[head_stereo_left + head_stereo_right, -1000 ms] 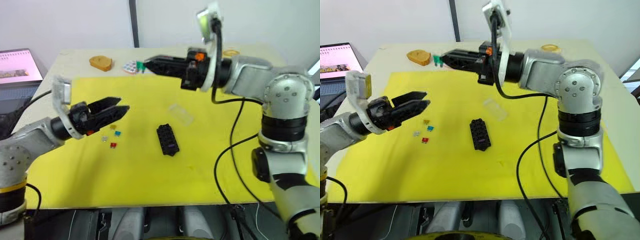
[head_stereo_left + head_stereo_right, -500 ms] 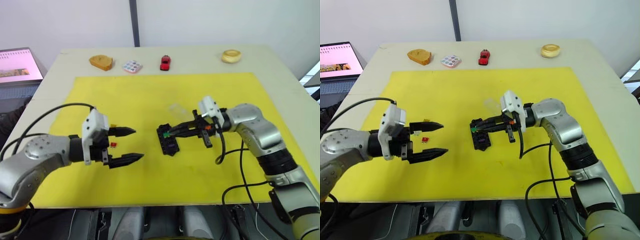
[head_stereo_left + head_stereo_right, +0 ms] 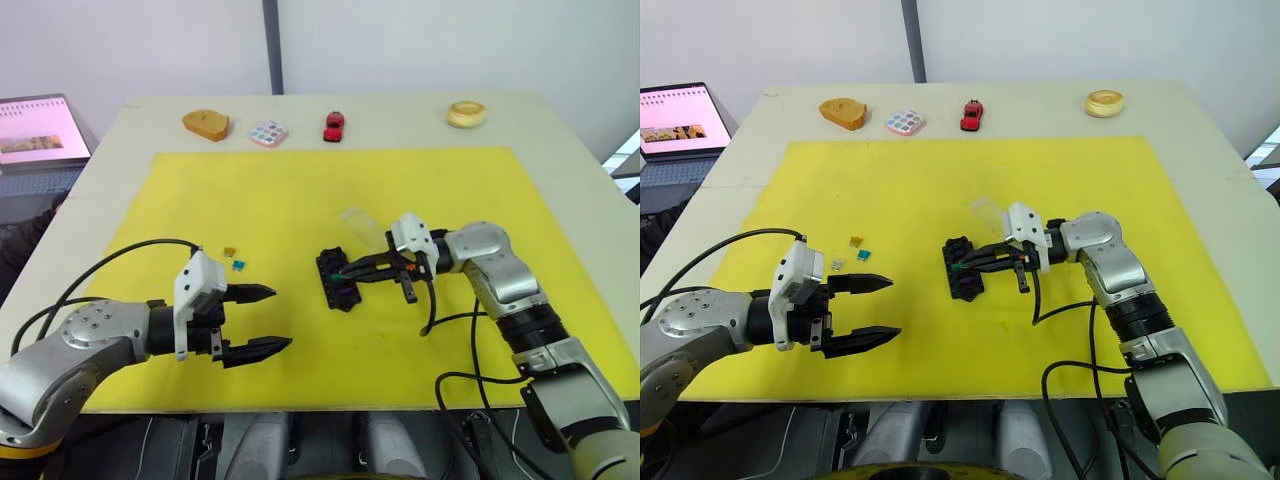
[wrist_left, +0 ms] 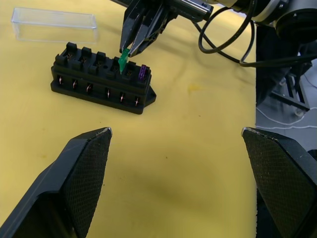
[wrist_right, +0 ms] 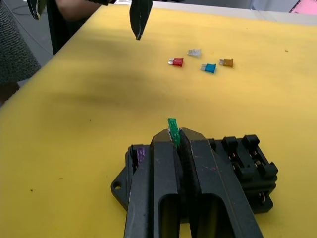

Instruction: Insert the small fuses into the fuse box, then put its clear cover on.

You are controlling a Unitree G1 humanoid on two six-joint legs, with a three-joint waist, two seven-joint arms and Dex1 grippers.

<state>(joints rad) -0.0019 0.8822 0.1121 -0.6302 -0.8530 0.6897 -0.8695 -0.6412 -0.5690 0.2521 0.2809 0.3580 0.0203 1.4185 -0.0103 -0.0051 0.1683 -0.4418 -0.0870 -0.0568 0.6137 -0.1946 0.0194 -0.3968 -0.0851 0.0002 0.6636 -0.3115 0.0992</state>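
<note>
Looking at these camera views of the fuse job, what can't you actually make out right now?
- Whether the green fuse is seated in the fuse box or only above a slot: the right gripper covers its top in the left wrist view and hides the slot in the right wrist view.
- Loose fuses: markings too small.
- Clear cover: nearly invisible in the eye views.
- Laptop: cut off by the edge.
</note>
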